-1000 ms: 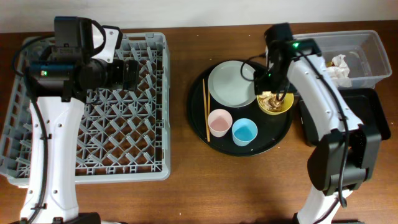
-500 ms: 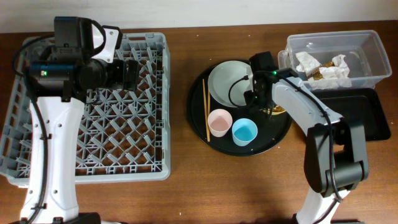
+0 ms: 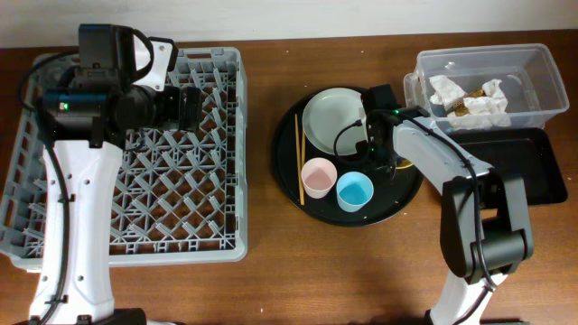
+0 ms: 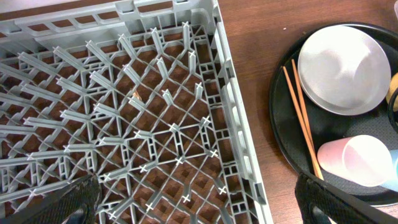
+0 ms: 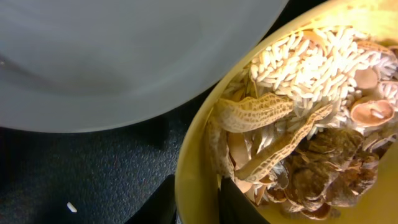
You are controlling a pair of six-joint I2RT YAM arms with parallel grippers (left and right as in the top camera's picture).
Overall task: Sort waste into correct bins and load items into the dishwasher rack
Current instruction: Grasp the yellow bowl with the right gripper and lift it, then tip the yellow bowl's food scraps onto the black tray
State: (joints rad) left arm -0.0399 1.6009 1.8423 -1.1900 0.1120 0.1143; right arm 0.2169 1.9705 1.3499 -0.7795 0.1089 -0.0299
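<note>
Rack: large square grey plastic crate with pegs [image 3: 172, 190], left side of worktop; nothing loaded.
Round black tray [image 3: 388, 200]: mid-worktop, carries every dish.
Clear rectangular plastic tub [image 3: 533, 86]: far right corner; crumpled white napkins [image 3: 447, 90] already in.
Shallow black rectangular tray [image 3: 515, 167]: right edge, looks bare.
Unloaded: grey-green round plate [image 3: 330, 122], pink cup [image 3: 319, 176], light blue cup [image 3: 355, 191], wooden chopsticks [image 3: 299, 158].
Small yellow bowl [image 5: 193, 180]: full of brown scraps [image 5: 298, 124]; right gripper [image 5: 198, 208] pinches its rim.
Left gripper [image 4: 208, 199]: spread, above rack.
</note>
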